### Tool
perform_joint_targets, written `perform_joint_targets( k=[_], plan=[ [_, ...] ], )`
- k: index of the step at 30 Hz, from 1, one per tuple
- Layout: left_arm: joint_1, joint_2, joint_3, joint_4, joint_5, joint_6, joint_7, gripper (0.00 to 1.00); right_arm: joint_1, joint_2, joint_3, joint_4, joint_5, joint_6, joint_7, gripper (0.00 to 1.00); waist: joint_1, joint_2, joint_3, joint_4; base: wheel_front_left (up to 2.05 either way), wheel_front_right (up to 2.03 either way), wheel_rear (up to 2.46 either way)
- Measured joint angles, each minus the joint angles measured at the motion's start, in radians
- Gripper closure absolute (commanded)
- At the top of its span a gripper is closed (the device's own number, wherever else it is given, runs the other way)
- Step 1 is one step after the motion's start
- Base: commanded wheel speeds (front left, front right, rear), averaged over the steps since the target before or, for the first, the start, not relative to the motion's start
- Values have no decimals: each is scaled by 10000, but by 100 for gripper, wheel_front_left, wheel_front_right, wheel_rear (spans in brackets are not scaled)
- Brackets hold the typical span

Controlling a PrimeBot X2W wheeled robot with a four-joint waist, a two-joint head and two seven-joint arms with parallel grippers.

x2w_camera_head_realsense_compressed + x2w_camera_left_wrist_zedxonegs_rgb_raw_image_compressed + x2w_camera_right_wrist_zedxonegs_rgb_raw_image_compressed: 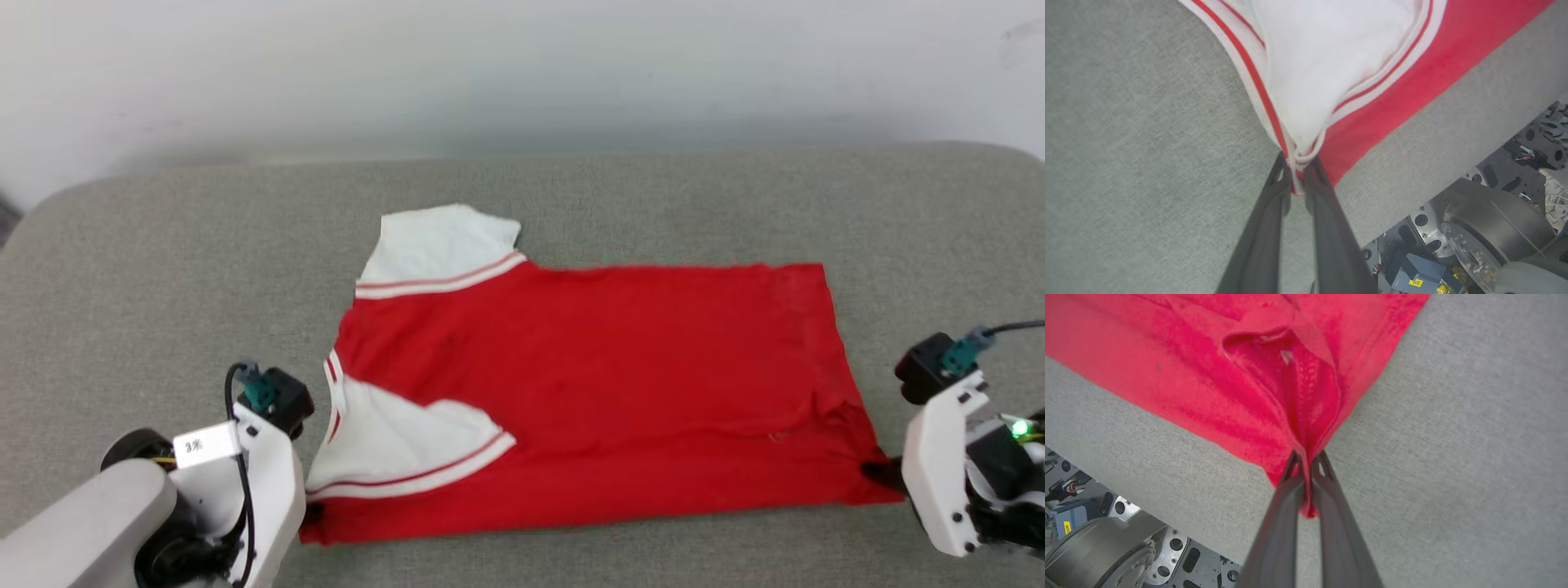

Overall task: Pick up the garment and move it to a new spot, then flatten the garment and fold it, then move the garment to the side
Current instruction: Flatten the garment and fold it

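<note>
Folding seems underway: left gripper (1298, 173) and right gripper (1307, 460) clench lower-frame corners of the red jersey (588, 367); next, release both.

One garment (588, 392), two grippers, one grey padded surface (653, 196).

The single red jersey T-shirt shows two white sleeves: one (437, 245) at its ten o'clock, one (392, 441) at its eight o'clock, each edged by one striped red-and-white band. Of the two grippers, the left gripper (310, 513) sits at seven o'clock in the head view and the right gripper (878, 472) at four o'clock. Each has two long dark fingers, one pair (1265, 228) in the left wrist view and one pair (1282, 522) in the right wrist view, four in all. One green light (1018, 427) glows on the right arm.
</note>
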Motion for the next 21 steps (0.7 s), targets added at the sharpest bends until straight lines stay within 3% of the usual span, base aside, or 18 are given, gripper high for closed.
perform_joint_targets(
  k=[8,17,18,19,20,21],
  plan=[
    [998,481,-142,-1026,-391,330,2,100,1032,-853,-207,-585,481,0,-58,100,0,0,-256,-27,0,0,0],
    [1502,259,-265,-462,-541,546,-407,100,1546,-144,-332,6,151,0,-104,100,0,0,91,-115,0,0,0],
    [1501,213,-182,-399,-550,573,-531,75,1568,-54,-393,73,140,0,-190,61,0,0,86,-113,0,0,0],
    [1499,199,-121,-366,-543,575,-667,0,1574,-6,-445,109,56,0,-278,8,0,0,68,-105,0,0,0],
    [1497,199,-81,-349,-610,566,-694,0,1579,19,-516,104,-2,0,-389,0,0,0,34,-94,0,0,0],
    [1495,221,-29,-347,-669,533,-748,0,1585,48,-619,88,-21,0,-533,0,0,0,-9,-86,0,0,0]
  ],
)
